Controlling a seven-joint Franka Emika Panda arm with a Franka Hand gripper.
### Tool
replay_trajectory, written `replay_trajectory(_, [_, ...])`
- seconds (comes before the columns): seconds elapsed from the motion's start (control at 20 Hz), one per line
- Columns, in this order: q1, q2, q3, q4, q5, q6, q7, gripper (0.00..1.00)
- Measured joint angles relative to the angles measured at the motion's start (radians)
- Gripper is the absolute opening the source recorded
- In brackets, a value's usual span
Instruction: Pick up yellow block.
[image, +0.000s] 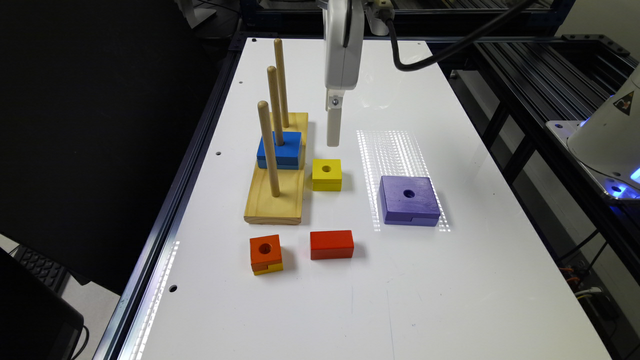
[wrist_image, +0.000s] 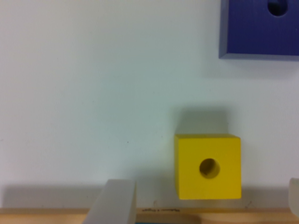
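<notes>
The yellow block looked light, rigid, smooth-painted; you would pinch its two flat opposite sides. The gripper hung above, spread wide, holding nothing

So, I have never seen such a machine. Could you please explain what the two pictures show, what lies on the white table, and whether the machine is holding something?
It is a robot arm with a two-fingered gripper at its end. One picture comes from a camera off the arm, looking over the white table. The other comes from a camera on the wrist, looking down past the fingers.

On the table stands a wooden base with three pegs, and a blue block sits on the middle peg. Beside the base lies the small yellow block with a round hole, which the arm should pick up. There are also a larger purple block, a red block and an orange block with a yellow bottom layer.

The gripper is open and holds nothing. It hangs above the table near the yellow block.
</notes>
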Motion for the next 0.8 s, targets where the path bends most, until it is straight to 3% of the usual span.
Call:
replay_trajectory(0.25, [0.000,0.064,-0.001,0.000,-0.0028,0.059,0.000,1.00])
replay_trajectory(0.6, [0.000,0.089,-0.001,0.001,-0.0038,0.079,0.000,1.00])
replay_trajectory(0.8, [0.000,0.139,-0.001,0.001,-0.0084,0.128,0.000,1.00])
